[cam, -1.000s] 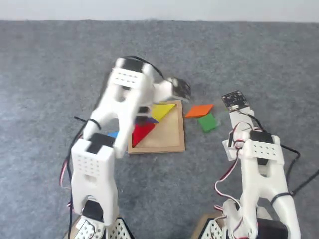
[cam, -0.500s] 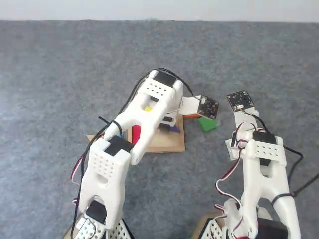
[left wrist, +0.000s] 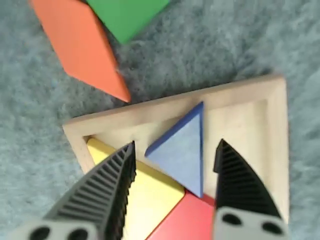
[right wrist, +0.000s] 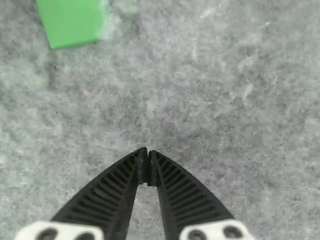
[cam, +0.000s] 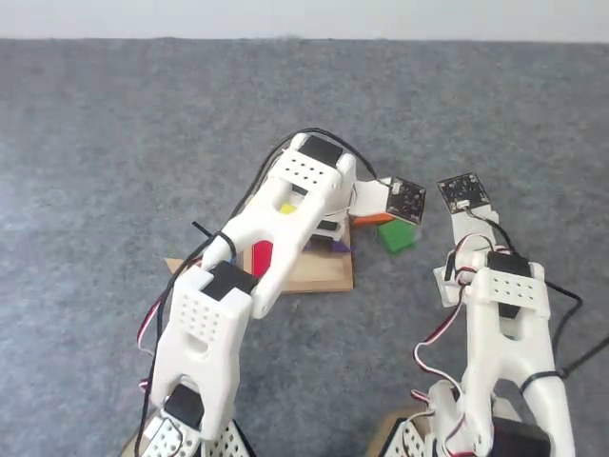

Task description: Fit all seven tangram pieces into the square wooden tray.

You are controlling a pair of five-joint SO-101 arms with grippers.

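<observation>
1. I am watching the left tool (left wrist: 175,145) hanging open over the square wooden tray (left wrist: 240,95), its two fingers spread to either side of the blue triangle (left wrist: 182,150). I cannot tell whether either finger is touching that piece.
2. The blue triangle is lying inside the tray's recess, one tip pointing at the rim and one edge meeting the yellow piece (left wrist: 145,200).
3. The red piece (left wrist: 185,220) is sitting in the tray too, touching both the yellow piece and the blue triangle.
4. In the high view the left arm (cam: 285,209) is stretching across the tray and covering most of it. A strip of the tray's near rim is peeking out below the arm.
5. The orange parallelogram (cam: 376,220) and the green piece (cam: 398,238) are lying on the grey carpeted worktop (cam: 114,143), outside the tray at about 2 o'clock from its middle. They are just beside each other, the orange one nearer the tray's corner.
6. The right tool (right wrist: 147,165) is closed on nothing, its fingers pressed together just above the bare carpet.
7. The right arm (cam: 500,314) is standing at about 4 o'clock from the tray, with the green piece at roughly 11 o'clock from its wrist.
</observation>
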